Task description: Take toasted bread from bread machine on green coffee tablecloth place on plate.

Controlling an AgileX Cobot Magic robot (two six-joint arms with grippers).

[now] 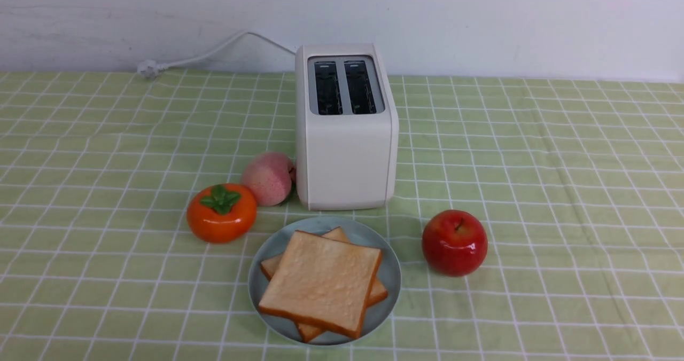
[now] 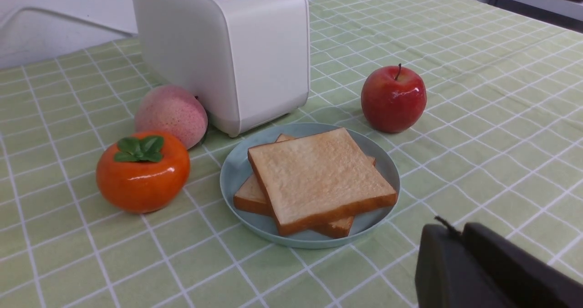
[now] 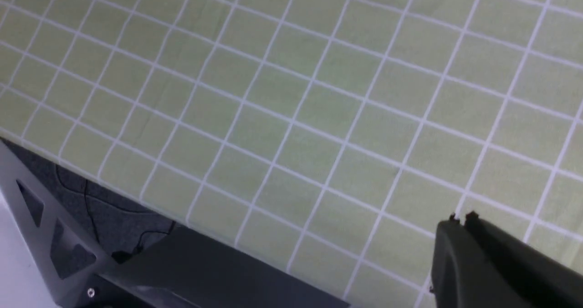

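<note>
Plate (image 1: 389, 275): nearest me, holding both toasted bread (image 1: 320, 282) slices, stacked askew.
Apple (image 1: 454, 242): I see it just right of the plate.
Persimmon (image 1: 221, 212): left of the plate, a peach (image 1: 269, 178) behind it against the bread machine (image 1: 344, 158).
Bread machine: just behind the plate, slots empty.
Green coffee tablecloth (image 1: 561, 190): covers the table up to a white wall.
Left gripper (image 2: 460, 235): clenched, empty, near the plate.
Right gripper (image 3: 461, 220): clenched, empty, over bare cloth.
</note>
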